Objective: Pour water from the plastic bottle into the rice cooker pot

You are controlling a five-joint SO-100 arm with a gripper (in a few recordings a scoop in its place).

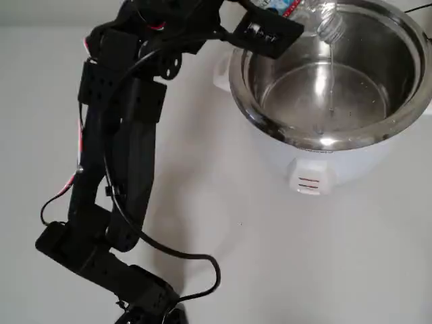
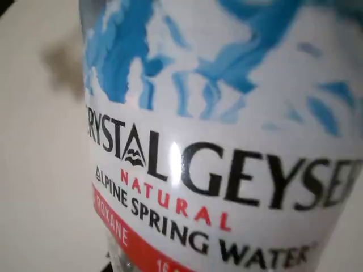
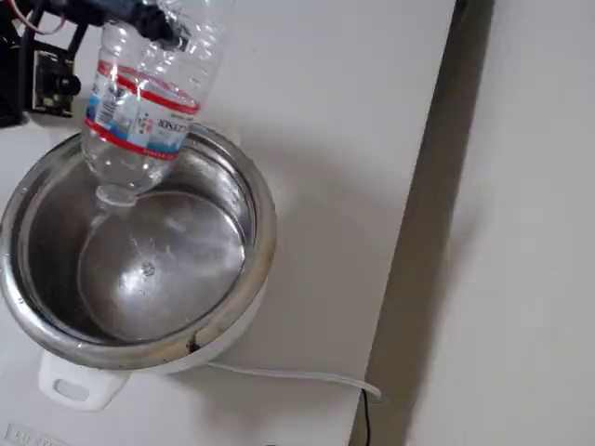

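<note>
The plastic bottle [image 1: 322,16] hangs upside down over the rice cooker pot [image 1: 237,84], mouth pointing into the steel bowl. A thin stream of water [image 1: 332,77] falls from the mouth to the pot's bottom. My gripper [image 1: 282,9] is shut on the bottle's body at the top edge of the overhead view. In the fixed view the bottle [image 3: 139,111] tilts neck-down above the pot [image 3: 263,237], with the gripper [image 3: 153,26] clamped across its upper part. In the wrist view the bottle's label [image 2: 227,141] sits very close to the lens.
The pot sits in a white cooker body [image 1: 324,169] with a front latch. My black arm [image 1: 115,169] stretches along the left of the table. A white cable [image 3: 279,374] runs from the cooker toward the table's right edge [image 3: 418,232].
</note>
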